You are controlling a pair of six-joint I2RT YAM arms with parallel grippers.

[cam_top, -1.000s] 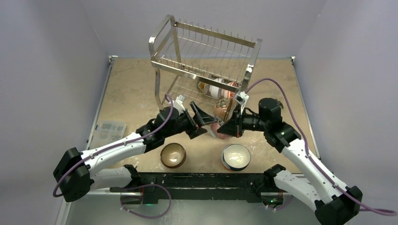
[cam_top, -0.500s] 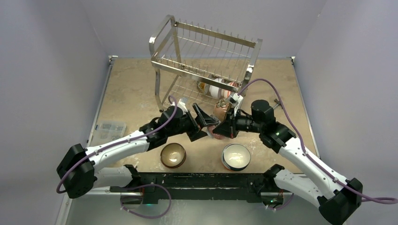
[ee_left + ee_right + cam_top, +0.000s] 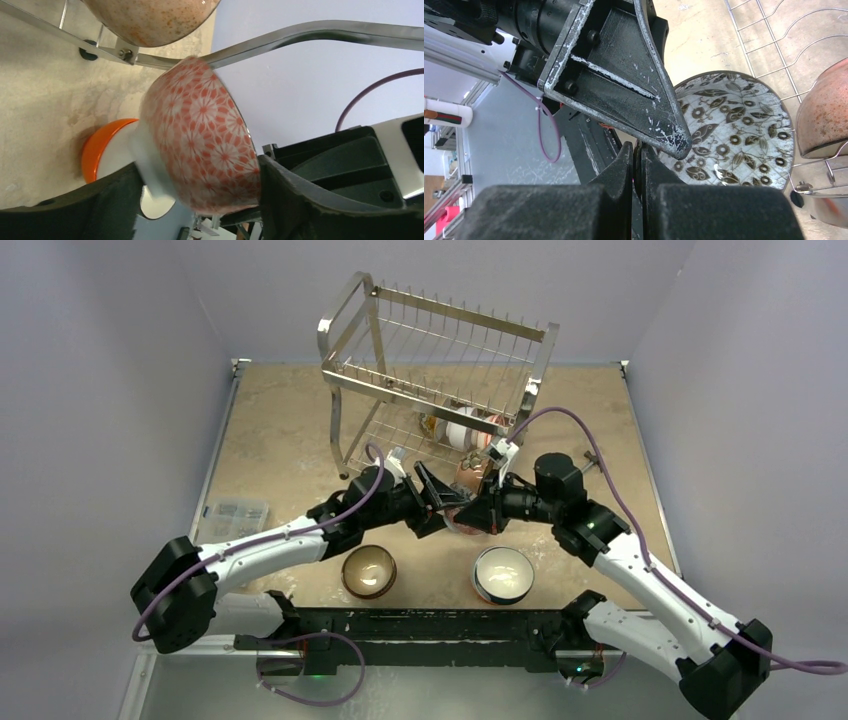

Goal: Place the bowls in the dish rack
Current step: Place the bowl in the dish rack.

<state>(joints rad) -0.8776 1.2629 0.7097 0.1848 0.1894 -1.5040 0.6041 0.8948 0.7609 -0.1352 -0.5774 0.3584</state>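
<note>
Centrally, left arm (image 3: 280, 545) jaws straddle red-patterned bowl (image 3: 200, 135); right arm (image 3: 620, 550) opposite.

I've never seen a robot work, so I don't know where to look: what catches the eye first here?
In the middle, a red-patterned bowl sits between the spread fingers of the left hand, with the right hand pinched shut beside it. Behind stands the shiny dish rack, some bowls in its lower tier; a brown bowl and a blue-and-white bowl wait in front.
</note>
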